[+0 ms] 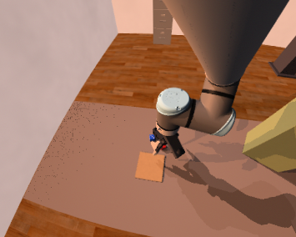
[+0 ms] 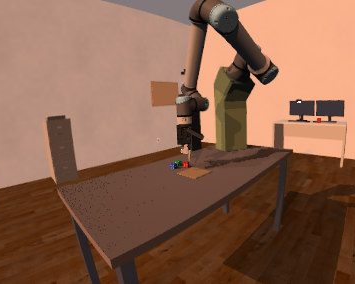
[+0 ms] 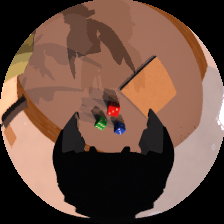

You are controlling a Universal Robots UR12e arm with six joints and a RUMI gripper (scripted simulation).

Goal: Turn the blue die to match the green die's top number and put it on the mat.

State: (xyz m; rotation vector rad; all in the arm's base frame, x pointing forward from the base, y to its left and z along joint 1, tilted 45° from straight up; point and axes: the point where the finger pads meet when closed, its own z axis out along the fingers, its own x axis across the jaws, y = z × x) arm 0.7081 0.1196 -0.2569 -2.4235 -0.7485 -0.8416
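Note:
The blue die (image 1: 152, 137) (image 2: 173, 166) (image 3: 119, 129) sits on the table, off the mat. The green die (image 2: 178, 163) (image 3: 101, 123) is beside it, and the red die (image 1: 164, 147) (image 2: 186, 164) (image 3: 114, 109) lies nearer the mat. The orange mat (image 1: 150, 167) (image 2: 194, 173) (image 3: 152, 87) lies flat and bears no die. My gripper (image 3: 112, 110) is wide open and empty, above the dice; they show between and beyond its fingertips in the wrist view. The green die is hidden in the top view. The pips are too small to read with certainty.
The brown table (image 1: 86, 167) (image 2: 153, 215) carries the dice and mat. A yellow-green pedestal (image 1: 278, 142) (image 2: 231, 120) stands at the table's far end. A filing cabinet (image 1: 162, 25) (image 2: 61, 150) and a desk with monitors (image 2: 308, 125) stand away from the table.

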